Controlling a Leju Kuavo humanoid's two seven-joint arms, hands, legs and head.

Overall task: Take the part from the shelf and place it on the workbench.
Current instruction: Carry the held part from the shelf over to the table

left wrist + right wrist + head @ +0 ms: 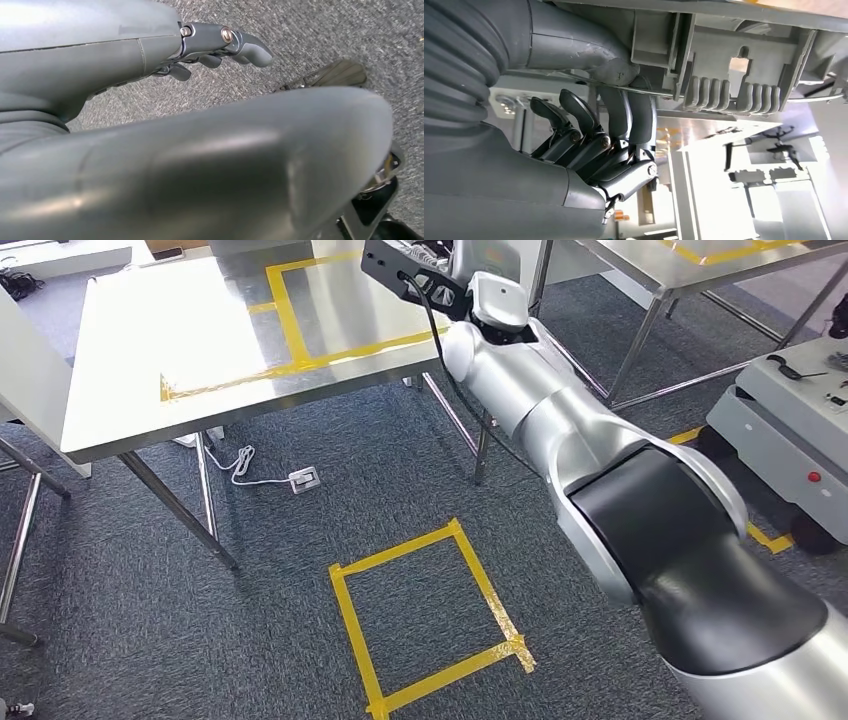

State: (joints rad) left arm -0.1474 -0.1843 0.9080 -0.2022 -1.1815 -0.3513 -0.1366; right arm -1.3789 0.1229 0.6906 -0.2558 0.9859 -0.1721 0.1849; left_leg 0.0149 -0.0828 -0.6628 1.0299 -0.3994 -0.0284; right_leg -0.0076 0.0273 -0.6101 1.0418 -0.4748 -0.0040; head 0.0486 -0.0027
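1. Over the near edge of the steel desk (180, 350), the right arm (560, 430) reaches forward and up from the lower right of the head view.
2. The right hand (599, 145) grips the part (724, 55), a grey moulded plastic piece with ribs and a cut-out; in the right wrist view the thumb presses its flat side while the dark fingers (629, 115) curl up against its edge.
3. In the head view the part (400, 265) barely shows as a grey piece behind the dark wrist bracket at the top of the picture, held in the air above the desk's right portion, near the yellow tape outline (300, 330) marked on the surface.
4. The left hand (220, 47) hangs over the grey carpet (320, 30), its fingers loosely curled and apart, holding nothing.
5. On the carpet below the desk lies a yellow tape square (430, 620), and a white cable with a plug block (303, 480) lies by the desk legs.
6. A grey wheeled cart (790, 430) stands at the right edge, with a second steel table (690, 265) behind it.
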